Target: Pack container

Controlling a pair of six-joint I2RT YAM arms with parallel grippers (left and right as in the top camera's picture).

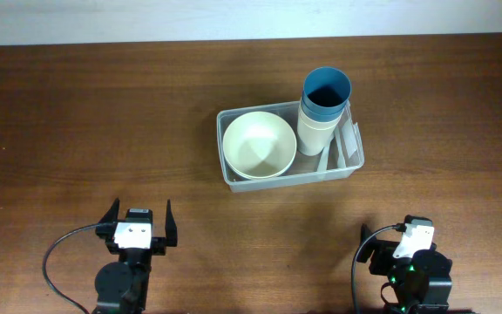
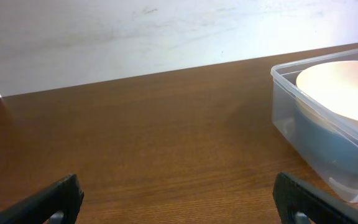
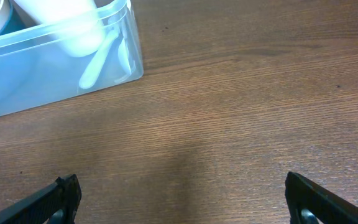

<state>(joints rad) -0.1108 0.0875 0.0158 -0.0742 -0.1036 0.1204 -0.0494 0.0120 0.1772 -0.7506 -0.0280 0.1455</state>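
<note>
Looks down on a dark brown wooden table (image 1: pixel 103 113), with a pale strip of wall (image 1: pixel 251 17) along the far edge. Right of centre, a clear plastic container (image 1: pixel 290 178), rectangular with rounded corners and a thick rim, lying slightly askew on the wood. Holds a cream bowl (image 1: pixel 259 145) in its left half, mouth up, filling that half nearly wall to wall. In the right half, toward the far corner, an upright stack of cups: a blue cup (image 1: pixel 326 90) on top, cream cups (image 1: pixel 315 135) nested beneath, rising well above the rim. Along the right short end, white utensils (image 1: pixel 347 144) leaning inside the wall, too blurred by the plastic to name more closely.

At the near edge, two robot arms, both well apart from the container. Left gripper (image 1: pixel 139 220) at the lower left, black fingers spread wide, grasping nothing, aimed toward the far edge. Right gripper (image 3: pixel 182 200) at the lower right, likewise released and wide, only bare wood between its fingertips. A black cable (image 1: pixel 49 257) looping out beside the left arm's base.

From the left wrist, shows the container's left end at the right of the frame, cream bowl inside, something blue visible through the clear wall beneath it. From the right wrist, shows the container's near right corner at the upper left, with a pale spoon-like shape behind the plastic
</note>
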